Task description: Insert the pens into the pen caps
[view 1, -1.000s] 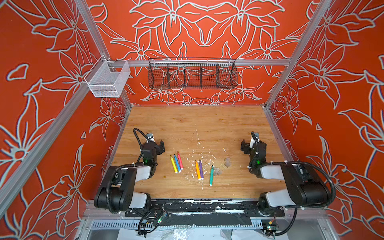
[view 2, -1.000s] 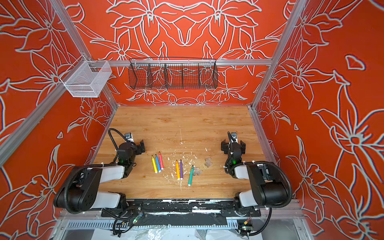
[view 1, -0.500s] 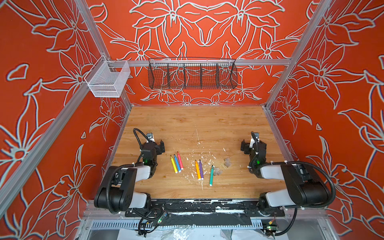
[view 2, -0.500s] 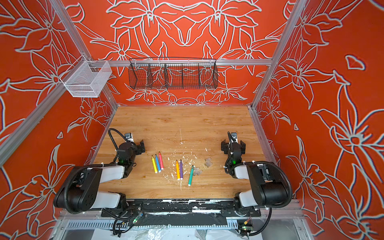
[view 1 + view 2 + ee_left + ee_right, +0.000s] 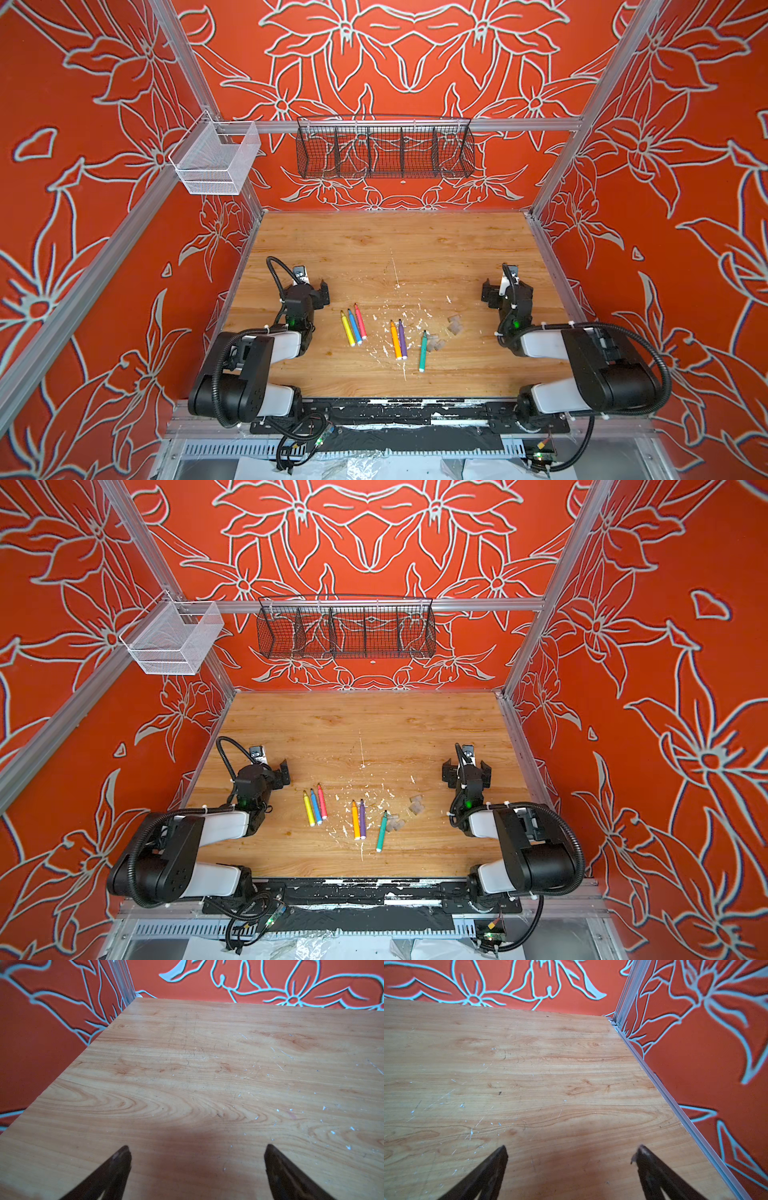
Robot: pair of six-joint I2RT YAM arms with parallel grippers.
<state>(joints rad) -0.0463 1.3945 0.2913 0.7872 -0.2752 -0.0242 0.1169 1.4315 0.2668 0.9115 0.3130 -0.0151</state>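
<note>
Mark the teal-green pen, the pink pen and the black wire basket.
teal-green pen (image 5: 423, 351): in a top view, middle of its barrel.
pink pen (image 5: 360, 322): in a top view, middle of its barrel.
black wire basket (image 5: 384, 154): in a top view, its front mesh wall.

A wooden table (image 5: 395, 249) forms the floor of a cell whose orange walls (image 5: 395, 62) carry white flower outlines. White flecks (image 5: 448, 299) lie scattered over the table's middle and front. Above the table's far edge, a black wire basket (image 5: 384, 153) with five compartments hangs from an aluminium rail (image 5: 519, 124). A white mesh basket (image 5: 216, 166) hangs above the table's far left corner. A black plate (image 5: 395, 413), speckled white, runs along the table's near edge.
</note>
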